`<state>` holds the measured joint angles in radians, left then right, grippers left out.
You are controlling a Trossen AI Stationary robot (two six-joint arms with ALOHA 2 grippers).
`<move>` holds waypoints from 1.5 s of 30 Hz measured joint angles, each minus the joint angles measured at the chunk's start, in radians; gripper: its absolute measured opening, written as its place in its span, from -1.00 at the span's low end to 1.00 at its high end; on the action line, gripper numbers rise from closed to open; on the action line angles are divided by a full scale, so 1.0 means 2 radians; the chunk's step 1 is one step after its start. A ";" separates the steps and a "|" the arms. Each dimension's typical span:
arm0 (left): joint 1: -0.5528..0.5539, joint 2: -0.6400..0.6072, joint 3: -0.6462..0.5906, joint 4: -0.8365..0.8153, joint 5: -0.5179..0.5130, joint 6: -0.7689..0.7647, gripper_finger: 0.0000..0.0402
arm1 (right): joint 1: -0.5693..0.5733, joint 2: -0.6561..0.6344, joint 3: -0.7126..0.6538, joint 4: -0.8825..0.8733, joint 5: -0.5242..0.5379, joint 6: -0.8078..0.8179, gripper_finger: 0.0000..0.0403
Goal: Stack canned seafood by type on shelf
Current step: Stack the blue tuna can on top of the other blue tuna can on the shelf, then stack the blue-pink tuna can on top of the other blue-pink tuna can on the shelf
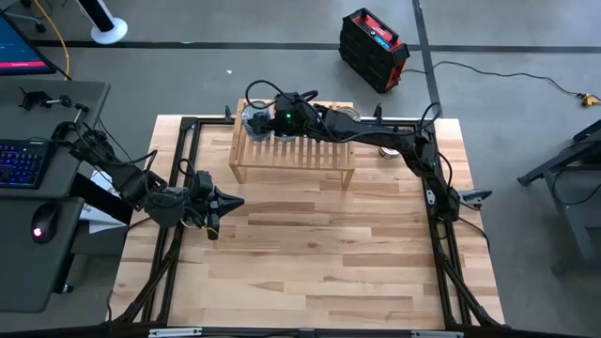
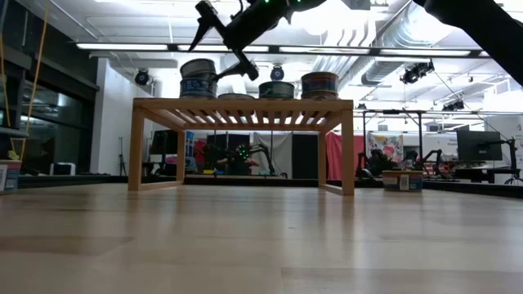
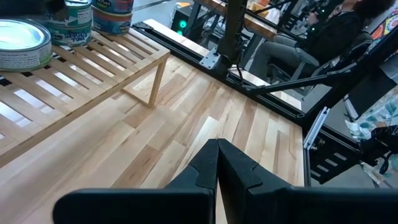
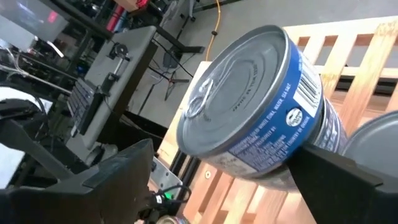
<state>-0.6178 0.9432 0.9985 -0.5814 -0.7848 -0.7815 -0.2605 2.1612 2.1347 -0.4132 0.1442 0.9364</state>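
The light-wood shelf (image 1: 291, 150) (image 2: 245, 106) stands at the table's far side with several tins on its slats. At its left end a silvery-lidded, blue-labelled tin (image 4: 249, 118) (image 2: 198, 68) rests on another tin (image 2: 198, 86). More tins (image 2: 276, 89) (image 2: 319, 84) stand to the right on the shelf. My right gripper (image 4: 224, 152) (image 2: 219, 47) is open, slanting down over the stack, one finger on each side of the top tin. My left gripper (image 1: 235, 200) (image 3: 217, 149) is shut and holds nothing, high over the table near the left edge. My right gripper has one finger (image 4: 336, 180) close against the side wall (image 4: 292, 134) of the top tin, but I cannot tell whether it touches. The other finger (image 4: 118, 174) stands apart from the tin. The tin sits flat on the tin below it.
One more tin (image 2: 400, 180) stands on the table to the right of the shelf. Black frame rails (image 1: 183, 150) run along the table's edges. Bare planks (image 1: 310, 253) stretch across the near half. A desk with a keyboard (image 1: 23, 160) lies beyond the left edge.
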 joint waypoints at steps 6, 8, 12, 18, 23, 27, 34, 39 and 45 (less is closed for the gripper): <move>0.000 0.000 0.000 -0.004 0.000 0.000 -1.00 | 0.005 0.000 0.038 -0.057 0.033 -0.009 0.76; 0.000 0.000 0.000 -0.004 0.000 0.000 -1.00 | 0.003 -0.002 0.042 -0.071 0.033 -0.003 0.76; 0.000 0.000 0.000 -0.005 0.000 0.000 -1.00 | 0.002 0.000 0.044 -0.100 0.033 -0.001 0.76; 0.000 0.000 0.000 -0.004 0.000 -0.008 -1.00 | 0.006 -0.015 0.045 -0.110 0.027 -0.057 0.76; 0.000 0.000 0.000 -0.003 0.000 -0.009 -1.00 | 0.013 -0.057 0.046 -0.170 -0.014 -0.143 0.76; 0.000 0.000 0.000 -0.002 0.000 -0.010 -1.00 | 0.057 -0.078 0.046 -0.312 0.012 -0.199 0.76; 0.009 0.000 0.000 -0.001 -0.001 -0.002 -1.00 | 0.170 -0.083 -0.016 -0.529 0.069 -0.177 0.76; 0.018 0.000 0.000 0.002 -0.001 -0.001 -1.00 | 0.248 -0.127 -0.160 -0.547 0.018 -0.128 0.76; 0.018 0.000 0.000 0.003 -0.001 -0.007 -1.00 | 0.326 -0.231 -0.383 -0.483 -0.059 0.005 0.76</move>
<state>-0.5827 0.9432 0.9985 -0.5750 -0.7868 -0.7956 0.3914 1.7002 1.3688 -1.3795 0.0271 0.9460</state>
